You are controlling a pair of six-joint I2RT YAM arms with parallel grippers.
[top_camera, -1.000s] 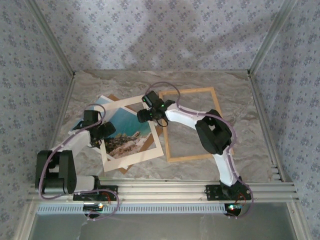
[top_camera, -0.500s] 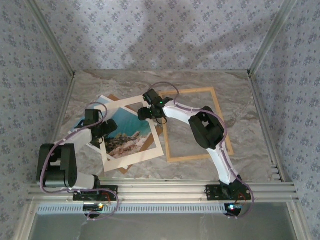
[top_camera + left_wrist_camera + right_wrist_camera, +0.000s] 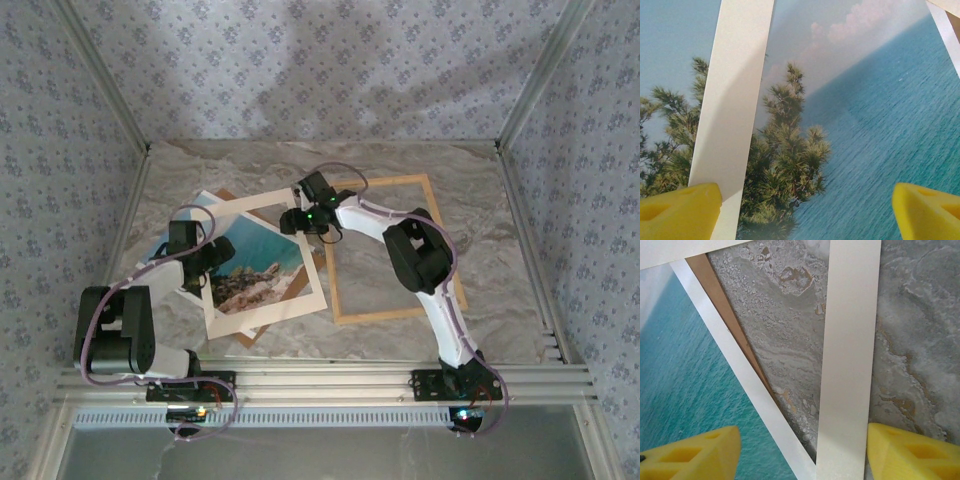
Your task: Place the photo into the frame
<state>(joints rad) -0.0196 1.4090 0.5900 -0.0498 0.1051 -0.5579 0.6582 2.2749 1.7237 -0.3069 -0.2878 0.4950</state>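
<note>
The photo (image 3: 255, 270), a sea and cliff print, lies at the table's left under a cream mat (image 3: 270, 316). The thin light-wood frame (image 3: 380, 184) lies flat to its right with nothing inside it. My left gripper (image 3: 212, 252) hovers open low over the photo (image 3: 865, 125), and the mat's side strip (image 3: 735, 100) passes by its left finger. My right gripper (image 3: 290, 222) is open at the mat's far right corner. The mat strip (image 3: 850, 340) runs between its fingers, close to the right one. The photo's white-bordered edge (image 3: 685, 380) is by the left finger.
A brown backing board (image 3: 246, 340) lies under the photo, its edge (image 3: 715, 285) peeking out beside the marble tabletop (image 3: 780, 330). Patterned walls and metal posts (image 3: 525, 90) close in the table. An aluminium rail (image 3: 330, 382) runs along the near edge.
My right arm has shifted slightly away and to the right, its gripper now nearer the mat's far right corner. The left arm has hardly moved.
</note>
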